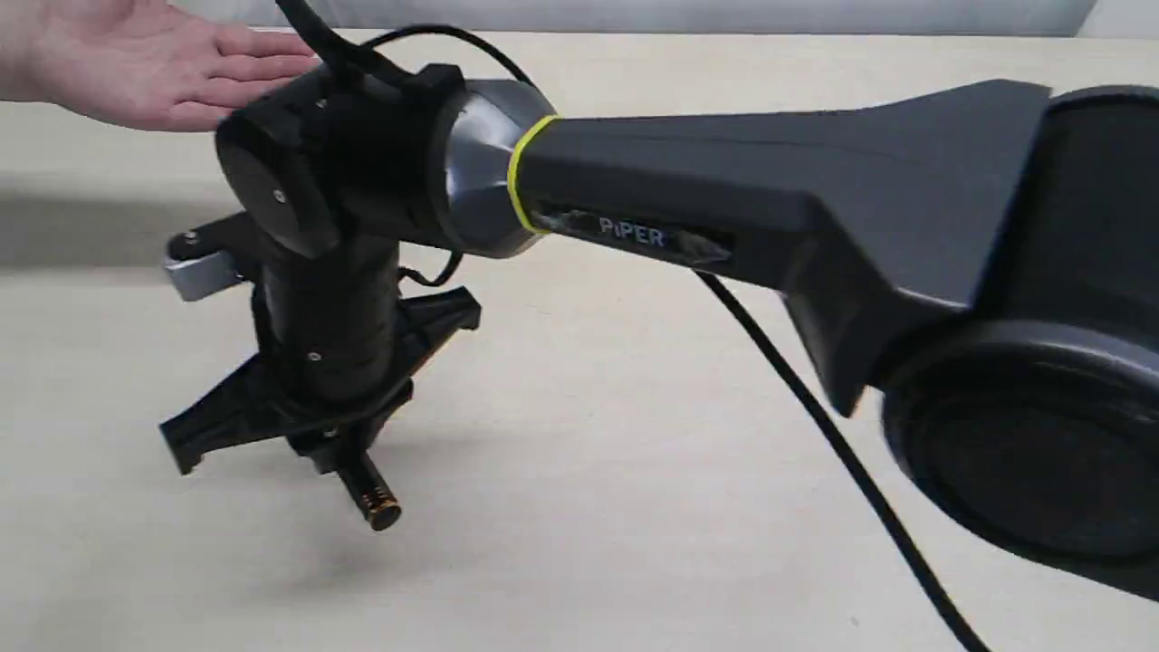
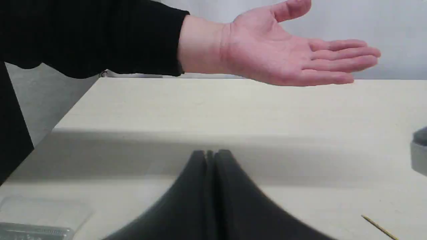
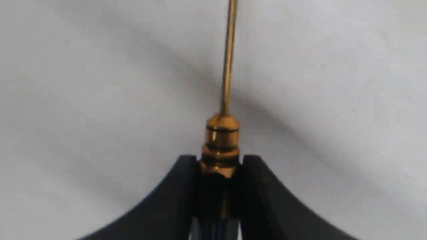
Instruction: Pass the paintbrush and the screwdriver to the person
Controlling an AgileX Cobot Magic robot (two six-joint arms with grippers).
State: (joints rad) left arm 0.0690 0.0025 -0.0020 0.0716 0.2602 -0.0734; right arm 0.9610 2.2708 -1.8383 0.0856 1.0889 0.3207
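Note:
My right gripper (image 3: pixel 220 160) is shut on the screwdriver (image 3: pixel 222 136), its fingers clamping the black handle just behind the gold collar. The thin shaft (image 3: pixel 228 56) runs straight out ahead of them. In the exterior view this gripper (image 1: pixel 340 453) points down just above the table at the left, and the handle's gold-ringed end (image 1: pixel 376 507) pokes out below it. The person's bare hand (image 1: pixel 154 68) is held open, palm toward me, above the table's far left. My left gripper (image 2: pixel 210 158) is shut on nothing, low over the table below the hand (image 2: pixel 283 56). The paintbrush is out of view.
The beige table (image 1: pixel 634 471) fills the scene. My right arm (image 1: pixel 770 181) stretches across it from the right, trailing a black cable (image 1: pixel 815 426). A clear plastic item (image 2: pixel 33 220) lies near my left gripper. The person's black sleeve (image 2: pixel 83 33) comes in from one side.

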